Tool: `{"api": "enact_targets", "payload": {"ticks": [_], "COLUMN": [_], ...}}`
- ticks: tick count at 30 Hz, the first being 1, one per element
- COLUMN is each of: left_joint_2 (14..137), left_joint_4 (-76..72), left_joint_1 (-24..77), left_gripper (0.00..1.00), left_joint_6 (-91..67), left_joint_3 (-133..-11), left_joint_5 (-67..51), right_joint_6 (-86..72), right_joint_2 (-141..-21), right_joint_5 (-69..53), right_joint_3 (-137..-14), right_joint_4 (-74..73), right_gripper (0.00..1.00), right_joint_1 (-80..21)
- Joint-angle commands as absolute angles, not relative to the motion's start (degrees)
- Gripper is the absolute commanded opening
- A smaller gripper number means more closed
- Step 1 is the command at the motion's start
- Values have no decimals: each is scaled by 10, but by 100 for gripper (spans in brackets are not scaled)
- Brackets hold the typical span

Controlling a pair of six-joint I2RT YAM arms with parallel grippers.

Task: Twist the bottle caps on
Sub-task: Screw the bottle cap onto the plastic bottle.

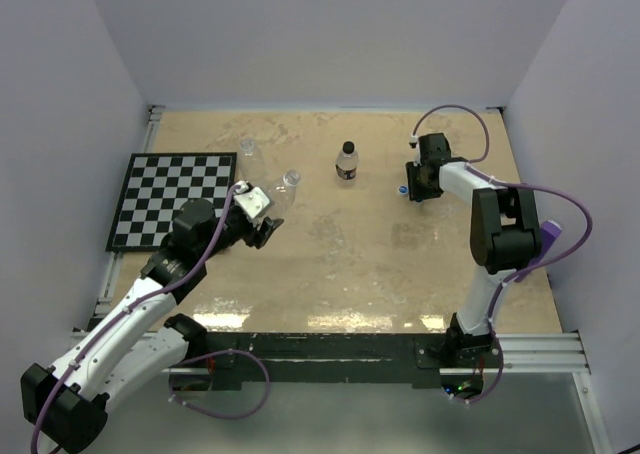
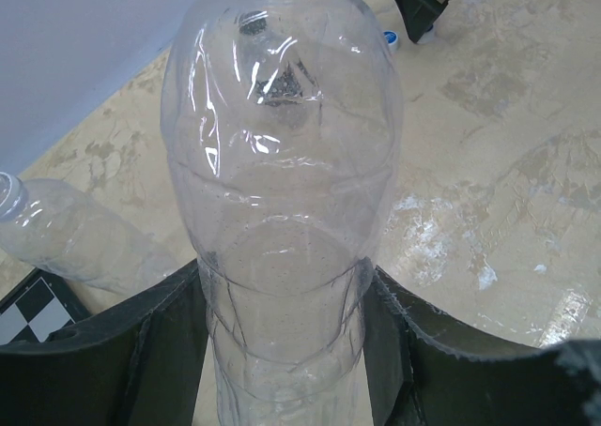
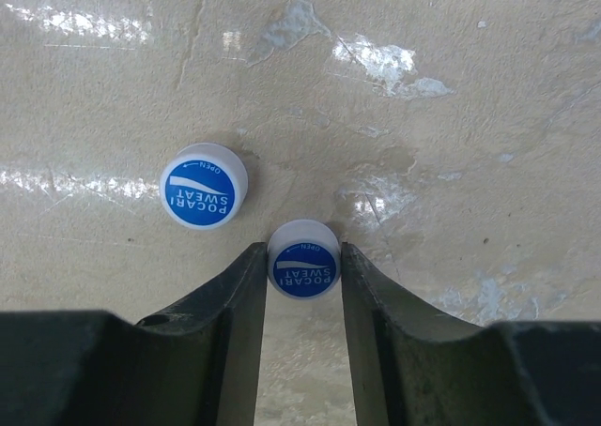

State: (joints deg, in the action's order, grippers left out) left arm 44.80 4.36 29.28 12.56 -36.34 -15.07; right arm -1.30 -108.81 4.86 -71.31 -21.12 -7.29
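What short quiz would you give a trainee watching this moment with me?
1. True or false: the left hand grips a clear bottle.
2. What does the right hand close on? A) a blue cap B) a black cap C) nothing
3. How many blue caps does the right wrist view show on the table?
Key: 1 true; 2 A; 3 two, the gripped one and a loose blue cap beside it.
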Motion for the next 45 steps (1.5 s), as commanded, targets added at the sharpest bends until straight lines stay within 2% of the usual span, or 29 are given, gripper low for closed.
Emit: {"api": "enact_targets", "payload": {"ticks": [1, 3, 6, 10, 18, 30, 38, 45], "left_joint_2": [446, 446, 447, 448, 463, 502, 509, 488], "left_joint_4": [24, 24, 24, 24, 27, 61, 94, 96], "left_joint_1": [293, 293, 293, 293, 293, 297, 312, 327], "left_gripper": [11, 11, 9, 8, 5, 0, 0, 0], "left_joint_6": [123, 123, 126, 127, 143, 193, 231, 259], "left_joint_3": [-370, -370, -370, -370, -372, -388, -393, -382], "left_joint_5": [-163, -164, -168, -176, -205, -303, -310, -320], "right_joint_6": [-4, -4, -4, -4, 22, 35, 82, 130], "right_joint_2": [-1096, -1095, -1086, -1048, -909, -676, -594, -584], "right_joint_5": [35, 33, 33, 19, -56, -206, -342, -440], "right_joint_3": [-722, -722, -718, -708, -672, -651, -655, -684], "right_joint_4": [-205, -204, -202, -204, -212, -191, -218, -248], "right_gripper": [36, 34, 21, 18, 17, 16, 16, 15], "right_joint_1": [-68, -68, -68, -68, -76, -205, -250, -284]}}
